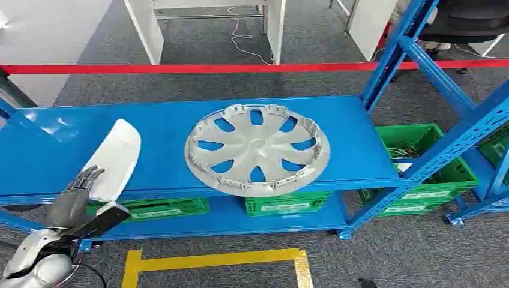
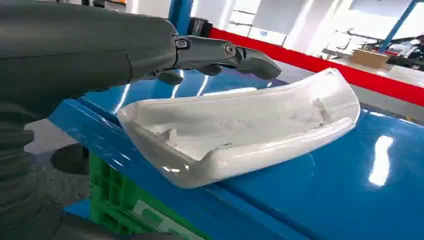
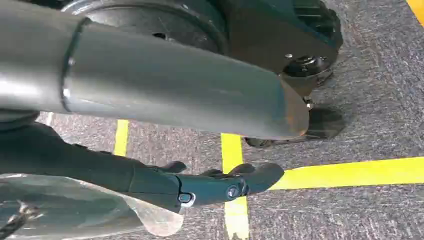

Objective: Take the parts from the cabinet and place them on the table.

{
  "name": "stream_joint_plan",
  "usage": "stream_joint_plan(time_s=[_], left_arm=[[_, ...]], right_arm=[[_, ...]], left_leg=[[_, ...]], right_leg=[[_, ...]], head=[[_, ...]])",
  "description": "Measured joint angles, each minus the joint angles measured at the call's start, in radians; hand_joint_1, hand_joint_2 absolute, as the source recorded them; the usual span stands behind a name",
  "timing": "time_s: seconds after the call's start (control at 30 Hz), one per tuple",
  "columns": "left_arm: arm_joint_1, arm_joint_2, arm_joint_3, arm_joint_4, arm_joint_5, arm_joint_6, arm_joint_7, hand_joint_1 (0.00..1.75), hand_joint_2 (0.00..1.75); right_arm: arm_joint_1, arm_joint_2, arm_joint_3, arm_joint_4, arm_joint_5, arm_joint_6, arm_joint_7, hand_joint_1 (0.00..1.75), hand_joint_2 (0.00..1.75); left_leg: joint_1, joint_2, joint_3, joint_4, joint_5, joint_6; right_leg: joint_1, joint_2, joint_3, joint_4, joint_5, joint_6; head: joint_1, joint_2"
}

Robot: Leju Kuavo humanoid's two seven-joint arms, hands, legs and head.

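left hand [image 1: 77, 191] fingers spread, empty, just short of white cover [image 1: 115, 159] | right hand [image 3: 215, 185] open beside clear sheet [image 3: 65, 207] | hubcap [image 1: 257, 149] well beyond on shelf [image 1: 360, 138]

Right robot hand [image 3: 200, 187] — open — clear part [image 3: 75, 210] edge-cropped

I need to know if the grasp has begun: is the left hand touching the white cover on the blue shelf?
Cannot tell. In the left wrist view the left hand hangs over the white cover, and blue shelf shows beneath some fingertips, but neither contact nor a full gap is plain.
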Motion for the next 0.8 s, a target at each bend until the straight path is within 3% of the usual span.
stream_joint_plan(time_s=[0.27, 0.3, 0.33, 0.37, 0.8], left_arm=[[-0.041, -0.003, -0.007, 0.043, -0.003, -0.011, -0.009, 0.00, 1.75], [-0.044, -0.004, -0.008, 0.047, -0.003, -0.011, -0.009, 0.12, 1.75], [-0.047, -0.005, -0.008, 0.051, -0.003, -0.011, -0.009, 0.99, 1.75], [-0.048, -0.006, -0.009, 0.053, -0.002, -0.011, -0.009, 1.69, 1.75], [-0.069, -0.013, -0.011, 0.089, -0.003, -0.013, -0.012, 1.75, 1.75]], right_arm=[[-0.001, 0.000, 0.002, 0.000, 0.000, 0.001, 0.001, 0.00, 0.00], [-0.001, 0.000, 0.002, 0.000, 0.000, 0.001, 0.001, 0.00, 0.00], [-0.002, 0.000, 0.003, 0.000, 0.000, 0.001, 0.001, 0.00, 0.00], [-0.002, 0.000, 0.003, 0.000, 0.000, 0.001, 0.001, 0.00, 0.00], [-0.003, -0.002, 0.009, 0.000, 0.001, 0.001, 0.001, 0.00, 0.00]], left_leg=[[0.000, 0.000, 0.000, 0.000, 0.000, 0.000], [0.000, 0.000, 0.000, 0.000, 0.000, 0.000], [0.000, 0.000, 0.000, 0.000, 0.000, 0.000], [0.000, 0.000, 0.000, 0.000, 0.000, 0.000], [0.000, 0.000, 0.000, 0.000, 0.000, 0.000]], right_leg=[[0.000, 0.000, 0.000, 0.000, 0.000, 0.000], [0.000, 0.000, 0.000, 0.000, 0.000, 0.000], [0.000, 0.000, 0.000, 0.000, 0.000, 0.000], [0.000, 0.000, 0.000, 0.000, 0.000, 0.000], [0.000, 0.000, 0.000, 0.000, 0.000, 0.000]], head=[[0.000, 0.000], [0.000, 0.000], [0.000, 0.000], [0.000, 0.000], [0.000, 0.000]])
